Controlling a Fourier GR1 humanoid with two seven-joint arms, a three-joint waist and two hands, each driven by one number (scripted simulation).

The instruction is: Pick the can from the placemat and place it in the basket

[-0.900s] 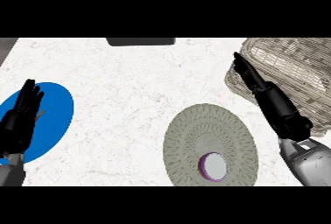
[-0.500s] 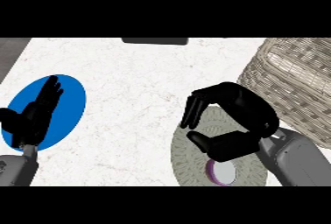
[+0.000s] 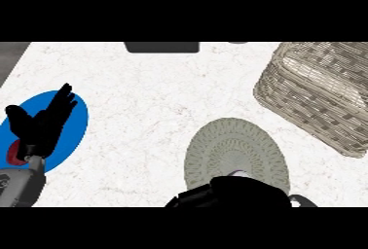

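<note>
Counter (image 3: pixel 158 97) of pale speckled stone fills the head view, its left edge slanting along a grey strip at the upper left. At far left a blue plate (image 3: pixel 75 124) lies flat; the left hand (image 3: pixel 43 127) rests over it, fingers straight and pointing up the view, holding nothing. A small red thing (image 3: pixel 13 152) shows just left of that wrist, partly hidden; what it is cannot be told. Between the plate and the placemat runs a broad stretch of bare stone reaching up to a dark rectangular object (image 3: pixel 162 47) at the top edge. The round grey woven placemat (image 3: pixel 237 146) sits right of centre near the bottom edge. The right hand (image 3: pixel 233 192) covers its lower part, fingers curled downward over the spot where a sliver of the can (image 3: pixel 239 172), pale with a purple rim, peeks out; whether the fingers actually close on it cannot be told. The wicker basket (image 3: pixel 323 92) stands tilted at upper right, apart from the placemat, with a narrow lane of stone between them.
</note>
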